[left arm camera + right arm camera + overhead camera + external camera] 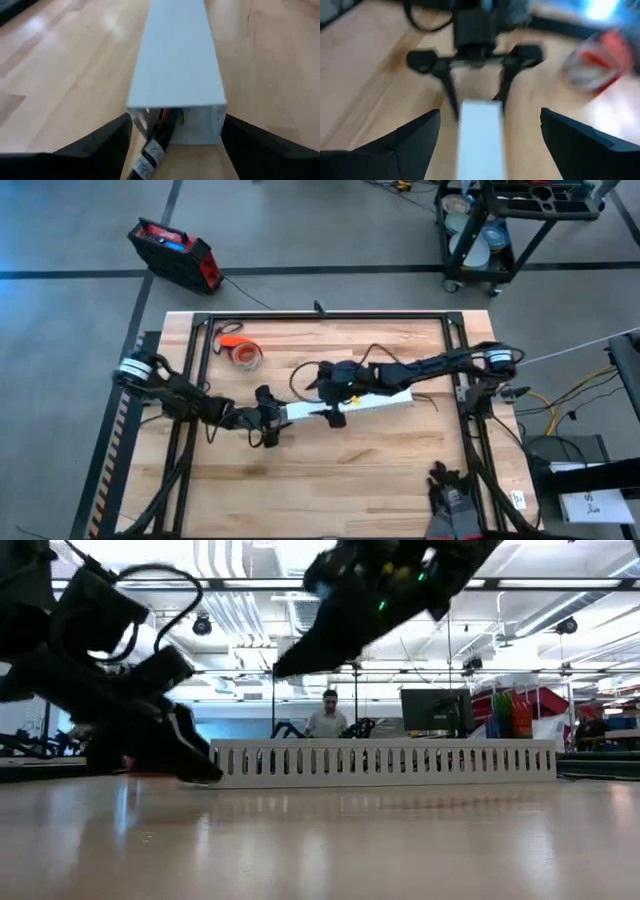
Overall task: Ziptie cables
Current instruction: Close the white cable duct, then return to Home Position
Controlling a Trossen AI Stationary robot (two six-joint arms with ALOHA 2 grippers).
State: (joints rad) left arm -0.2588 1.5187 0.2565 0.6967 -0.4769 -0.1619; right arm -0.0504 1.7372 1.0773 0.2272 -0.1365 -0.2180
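Observation:
A long white slotted channel (350,404) lies across the middle of the table. My left gripper (272,421) is open at table height at the channel's left end (175,100), one finger on either side of it. A dark cable with white labels (152,147) comes out of that end. My right arm's own dark cables (372,356) loop over the wood behind the channel. My right gripper (330,408) is open and hangs above the channel (480,135), clear of it, pointing toward the left gripper (476,60). I cannot make out the ziptie. My left gripper's fingers (107,142) stand level against the two side walls of the channel's left end (215,120), coming from the table's left and lying along the channel. I cannot tell whether they touch it. The channel rests flat on the table.
An orange tape roll (241,353) lies at the far left of the table. A black frame (330,314) runs around the table's edges. Bare wood (340,480) stretches in front of the channel. A person (328,718) sits in the room behind.

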